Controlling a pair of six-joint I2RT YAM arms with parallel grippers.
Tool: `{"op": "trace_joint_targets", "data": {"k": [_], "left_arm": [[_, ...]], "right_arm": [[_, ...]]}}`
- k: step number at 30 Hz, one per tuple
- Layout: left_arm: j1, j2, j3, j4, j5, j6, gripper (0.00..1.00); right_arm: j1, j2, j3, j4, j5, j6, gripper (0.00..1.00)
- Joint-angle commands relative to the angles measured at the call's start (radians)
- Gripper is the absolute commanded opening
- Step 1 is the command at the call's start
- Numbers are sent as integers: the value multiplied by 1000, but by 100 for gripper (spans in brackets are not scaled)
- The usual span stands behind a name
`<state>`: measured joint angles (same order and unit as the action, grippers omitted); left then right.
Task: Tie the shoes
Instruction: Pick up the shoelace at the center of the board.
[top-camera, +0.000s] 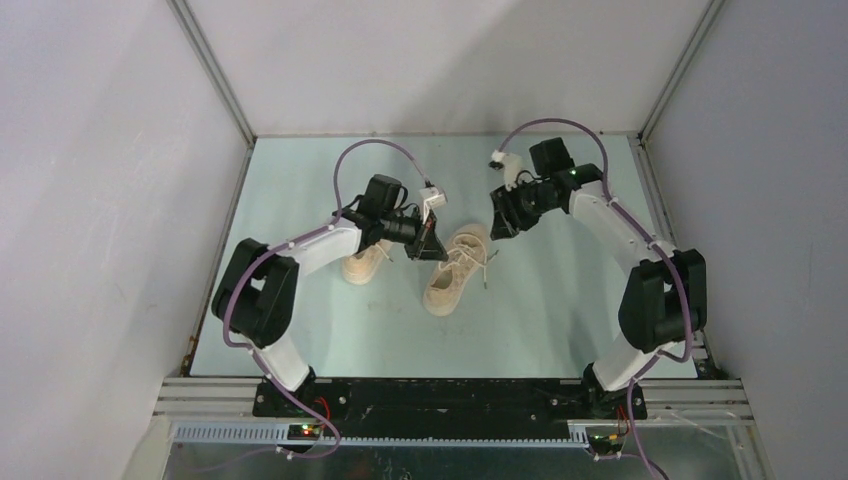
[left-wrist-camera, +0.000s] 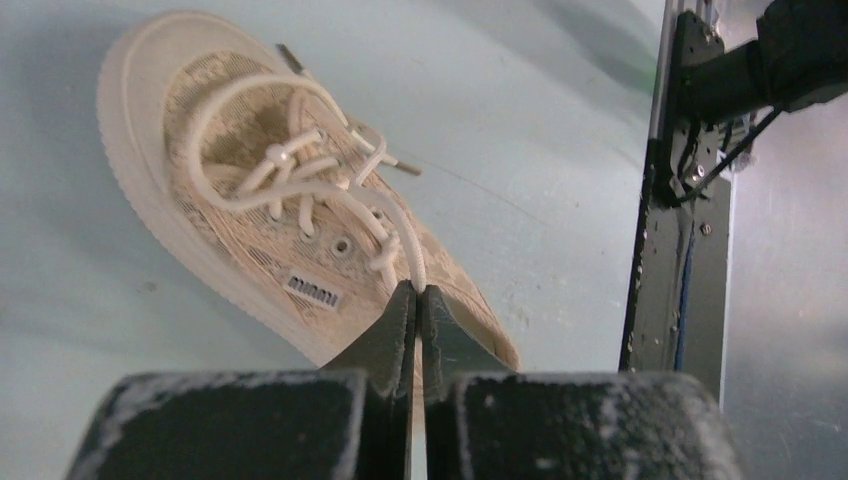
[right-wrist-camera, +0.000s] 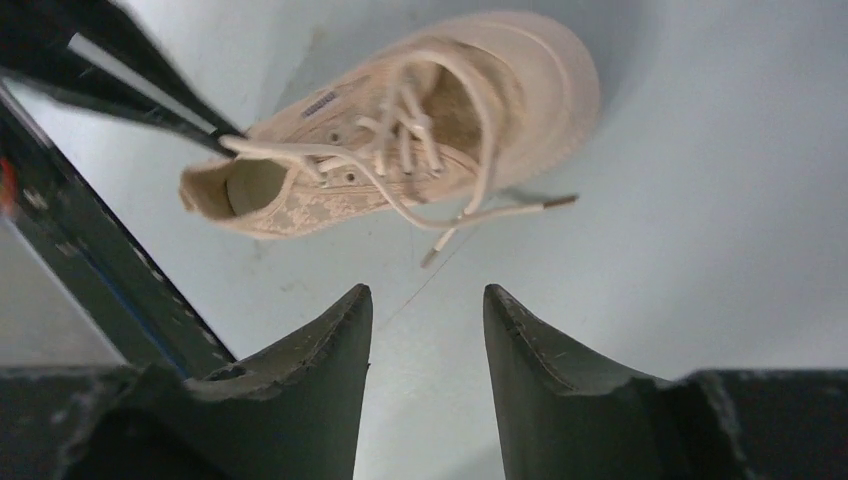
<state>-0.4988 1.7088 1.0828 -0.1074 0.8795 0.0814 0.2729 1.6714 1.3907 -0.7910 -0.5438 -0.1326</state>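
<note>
Between tapered fingers (left-wrist-camera: 393, 338), a rounded lace (left-wrist-camera: 396, 220).

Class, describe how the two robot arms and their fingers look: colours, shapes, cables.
Both the left arm and right arm have white links joined by bulky black joints. A thin purple cable loops along each. The fingers are dark, tapering to pointed tips, with scuffed, whitish-dusted blocks behind them.

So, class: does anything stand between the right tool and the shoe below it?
Nothing visible. Only bare table lies between the open right tool and the shoe. The left tool, shut on a lace, is off to one side.
</note>
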Motion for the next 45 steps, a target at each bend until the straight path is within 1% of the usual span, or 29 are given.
{"op": "trace_joint_targets", "data": {"k": [1,5,8,9,13,19,26,28,31,32,34,35,36,37,38,39,40,41,42,43,44,45], "left_arm": [[3,-70,46,-150,45,166,0],[5,-75,48,-169,64,192,0],[13,-73,47,-164,85,181,1],[17,-70,44,-142,102,149,2],[44,-63,17,-24,147,32,3],[55,-61,14,-12,160,22,4],[64,-52,16,-14,163,24,5],[65,-48,18,-14,162,23,5],[68,-42,20,-14,163,22,5],[68,-41,20,-14,162,21,5],[70,-39,19,-13,160,20,5],[71,-38,19,-13,153,20,6],[71,-37,19,-12,147,22,9],[71,-36,18,-5,133,22,12],[71,-37,15,4,125,7,20],[71,-40,2,46,98,-34,24],[70,-42,-8,74,86,-68,29],[69,-48,-33,174,58,-154,32],[65,-50,-44,224,43,-190,36],[64,-53,-60,307,11,-258,38],[57,-54,-66,336,-8,-283,41],[54,-54,-67,373,-46,-324,41]], "right_arm": [[104,-107,22,68,-104,-423,49],[165,-73,29,54,-159,-597,50],[193,-39,36,53,-193,-669,48],[199,-31,40,56,-208,-684,47],[211,6,36,79,-230,-676,45],[235,45,30,112,-229,-666,44],[247,108,50,178,-222,-607,43],[248,125,59,178,-220,-607,40],[245,144,73,169,-215,-608,32],[240,146,80,165,-214,-607,31],[231,150,101,141,-223,-605,24],[224,152,121,116,-237,-599,17],[220,154,133,105,-244,-595,10],[214,155,158,88,-253,-578,7],[211,159,170,80,-257,-562,1],[206,160,200,71,-266,-516,0],[204,164,213,76,-268,-436,0],[200,168,240,80,-268,-389,0],[198,175,254,80,-268,-311,0],[200,180,277,77,-272,-272,0],[201,189,288,66,-270,-207,0],[207,194,307,61,-267,-173,0]]}}
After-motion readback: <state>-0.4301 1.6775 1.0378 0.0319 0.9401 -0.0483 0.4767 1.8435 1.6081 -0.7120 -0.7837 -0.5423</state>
